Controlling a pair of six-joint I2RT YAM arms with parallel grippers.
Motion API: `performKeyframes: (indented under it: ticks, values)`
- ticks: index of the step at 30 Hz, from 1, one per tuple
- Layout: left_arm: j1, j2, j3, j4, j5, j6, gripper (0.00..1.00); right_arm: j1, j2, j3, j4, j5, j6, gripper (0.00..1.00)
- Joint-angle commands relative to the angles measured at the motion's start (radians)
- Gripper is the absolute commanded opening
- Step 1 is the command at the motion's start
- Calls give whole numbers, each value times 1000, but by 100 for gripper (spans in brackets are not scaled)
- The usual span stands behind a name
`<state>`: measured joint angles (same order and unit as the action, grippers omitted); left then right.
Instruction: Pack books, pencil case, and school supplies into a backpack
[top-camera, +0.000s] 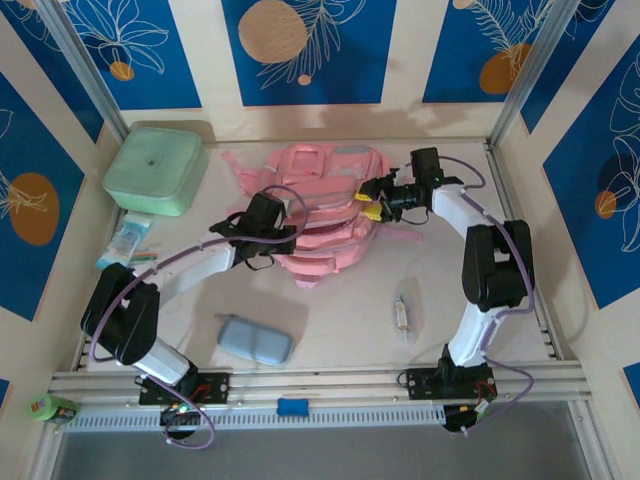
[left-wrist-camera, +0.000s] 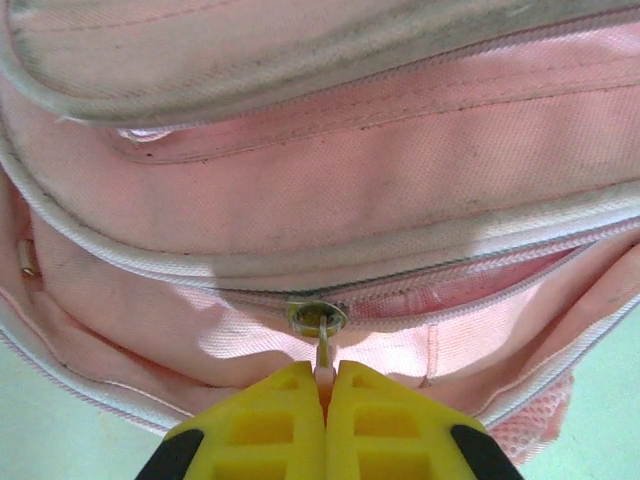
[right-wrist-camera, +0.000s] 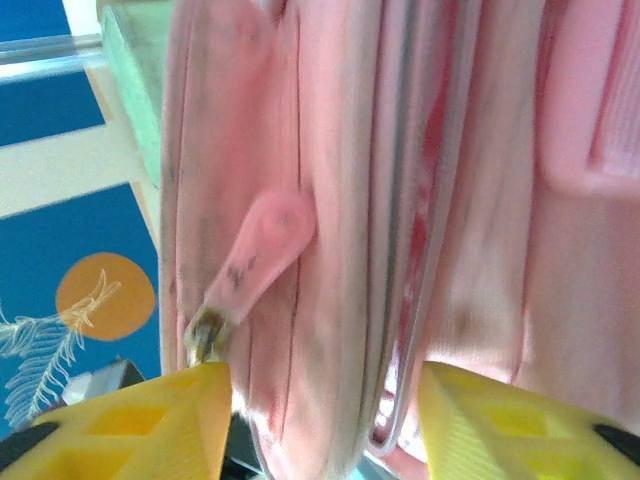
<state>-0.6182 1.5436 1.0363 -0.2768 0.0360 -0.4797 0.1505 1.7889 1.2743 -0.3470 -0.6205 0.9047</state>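
Observation:
The pink backpack (top-camera: 322, 175) lies at the table's middle back with its pockets facing the arms. My left gripper (top-camera: 272, 238) is at its near left side, and in the left wrist view the left gripper (left-wrist-camera: 326, 374) is shut on a zipper pull (left-wrist-camera: 326, 352) hanging from a metal slider (left-wrist-camera: 317, 318). My right gripper (top-camera: 374, 203) is at the backpack's right side. In the right wrist view it (right-wrist-camera: 320, 385) stands open astride a pocket edge, a pink pull tab (right-wrist-camera: 268, 248) near its left finger. The blue-grey pencil case (top-camera: 255, 340) and the wrapped school supplies (top-camera: 403, 315) lie on the table. The books are out of view.
A mint-green lidded box (top-camera: 155, 170) sits at the back left, with pale blue packets (top-camera: 128, 243) in front of it. A small blue object (top-camera: 292, 406) rests on the front rail and a green roll (top-camera: 50, 407) sits at the near left corner.

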Motion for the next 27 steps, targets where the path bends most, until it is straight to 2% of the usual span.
performKeyframes:
  ticks: [1,6,11,13,17,19,22,27]
  values:
    - [-34,9,40,11,33,-14,0,82,-139,-114,69,15,113,61]
    - [-36,24,46,9,29,-6,0,194,-210,-287,296,133,323,66]
    - [-36,35,46,17,40,-5,0,263,-141,-268,404,214,388,67]
    - [-36,36,44,17,35,-3,0,276,-106,-231,390,245,389,65]
    - [-35,35,36,18,27,3,0,297,-81,-180,351,346,342,54]
    - [-34,30,35,3,13,8,0,295,-76,-156,312,376,317,41]
    - [-35,14,29,-30,-17,16,0,280,-67,-130,283,368,275,19]
    - [-37,-36,-6,-40,4,11,0,230,-53,-31,173,321,132,2]
